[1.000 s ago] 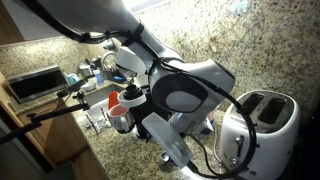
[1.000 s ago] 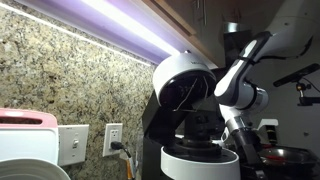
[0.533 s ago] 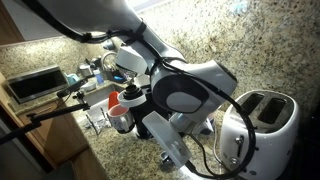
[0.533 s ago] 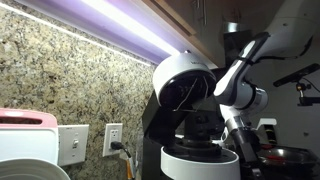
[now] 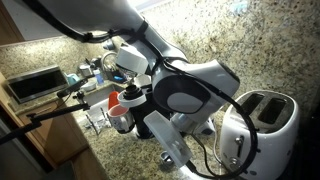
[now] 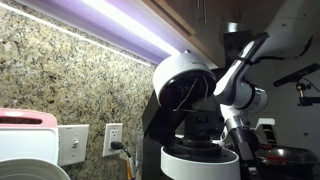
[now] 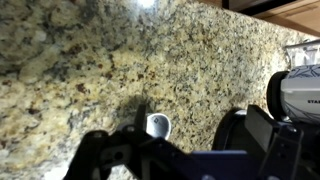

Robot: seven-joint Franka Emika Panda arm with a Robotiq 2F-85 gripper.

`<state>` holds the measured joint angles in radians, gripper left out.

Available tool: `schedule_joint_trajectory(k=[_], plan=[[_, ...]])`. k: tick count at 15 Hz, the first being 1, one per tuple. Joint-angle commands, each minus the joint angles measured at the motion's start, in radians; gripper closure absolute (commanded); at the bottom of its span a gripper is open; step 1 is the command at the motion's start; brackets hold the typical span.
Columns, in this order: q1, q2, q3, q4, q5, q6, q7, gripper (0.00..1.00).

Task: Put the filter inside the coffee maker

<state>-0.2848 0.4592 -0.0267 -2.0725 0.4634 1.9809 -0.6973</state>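
In the wrist view the filter (image 7: 158, 125), a small shiny silver cup, lies against the speckled granite. It sits between my gripper's (image 7: 188, 122) two dark fingers, which are spread wide and do not close on it. The coffee maker (image 6: 185, 85) has a black body and a pale rounded top that stands raised over its round basket (image 6: 200, 160). It also shows in an exterior view (image 5: 180, 95) and at the right edge of the wrist view (image 7: 300, 95). My arm (image 6: 240, 85) reaches down beside it. The filter shows in one exterior view.
A white two-slot toaster (image 5: 265, 115) stands next to the coffee maker, and looms at the near right of an exterior view (image 6: 30, 150). A red-and-white jar (image 5: 120, 105) and a small oven (image 5: 35, 82) sit further along the granite counter. A wall outlet (image 6: 113, 140) holds a plug.
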Motion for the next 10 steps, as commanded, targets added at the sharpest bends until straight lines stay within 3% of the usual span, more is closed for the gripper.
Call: schedule_joint_trajectory(k=[1,10], plan=[[-0.002,0.002,0.001,0.003,-0.002,-0.002,0.001,0.00],[-0.004,0.116,0.021,0.057,0.026,0.133,0.031,0.00]])
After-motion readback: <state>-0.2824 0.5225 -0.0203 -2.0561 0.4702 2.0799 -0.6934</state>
